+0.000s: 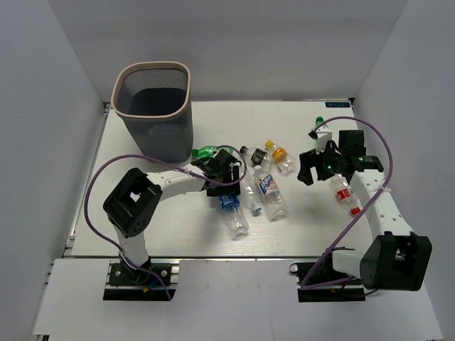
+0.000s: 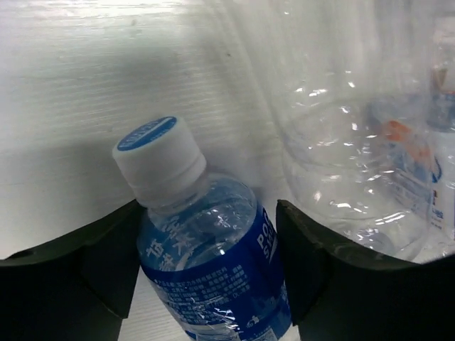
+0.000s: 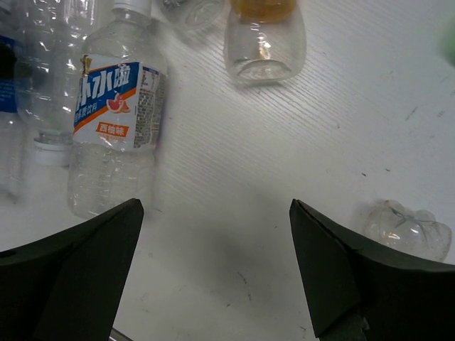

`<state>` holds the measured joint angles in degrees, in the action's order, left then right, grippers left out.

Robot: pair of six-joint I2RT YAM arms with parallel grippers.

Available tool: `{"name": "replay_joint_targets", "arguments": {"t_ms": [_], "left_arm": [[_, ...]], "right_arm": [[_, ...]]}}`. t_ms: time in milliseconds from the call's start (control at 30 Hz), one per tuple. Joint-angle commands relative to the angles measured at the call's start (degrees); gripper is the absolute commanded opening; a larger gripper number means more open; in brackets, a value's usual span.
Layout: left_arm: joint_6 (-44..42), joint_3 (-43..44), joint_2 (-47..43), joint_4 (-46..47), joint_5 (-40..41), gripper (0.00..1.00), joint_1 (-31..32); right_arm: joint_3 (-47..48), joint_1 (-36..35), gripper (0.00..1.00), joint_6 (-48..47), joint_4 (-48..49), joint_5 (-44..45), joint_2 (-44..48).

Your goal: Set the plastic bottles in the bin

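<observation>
Left pincer (image 2: 207,241) pinching blue-label bottle (image 2: 213,280) just below shoulder; bottle lies on tabletop (image 2: 71,71). Right pincer (image 3: 213,234) spread, nothing between fingers. Bin (image 1: 160,131) well apart, far-left of left pincer. I'd confirm squeeze, lift above rim, then release; thin plastic may slip.

The left arm (image 1: 167,186) and right arm (image 1: 382,207) have white tubular links between chunky black joint housings (image 1: 132,202). A loose purple cable (image 1: 93,186) runs along each. Black base plates (image 1: 139,273) anchor them at the bench's (image 1: 178,241) near edge. The fingers (image 2: 67,280) are matte black, broad wedges.
</observation>
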<state>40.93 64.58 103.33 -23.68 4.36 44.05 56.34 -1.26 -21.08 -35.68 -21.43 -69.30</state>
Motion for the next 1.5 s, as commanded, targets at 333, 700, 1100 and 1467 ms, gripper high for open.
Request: {"name": "replay_joint_targets", "arguments": {"t_ms": [333,700,1100,1467], "left_arm": [[-4.9,1.7,-18.3,-8.2,3.0,0.25,2.3],[-26.1,44.1,-17.6,-18.0,16.4,0.23,0.5],[-39.1,65.9,-4.4,-6.9,38.4,0.23,-16.1],[-35.8,70.8,3.6,-10.5,32.7,0.51,-34.2]], "right_arm": [[1.2,-7.6,0.83,-0.2,-2.0,-14.9,-4.4],[1.6,-13.4,0.90,5.8,2.9,-9.5,-8.7],[-0.2,-17.5,0.90,5.5,4.1,-7.2,-8.6],[-3.4,-20.0,0.90,6.1,6.4,-1.5,-9.0]]}}
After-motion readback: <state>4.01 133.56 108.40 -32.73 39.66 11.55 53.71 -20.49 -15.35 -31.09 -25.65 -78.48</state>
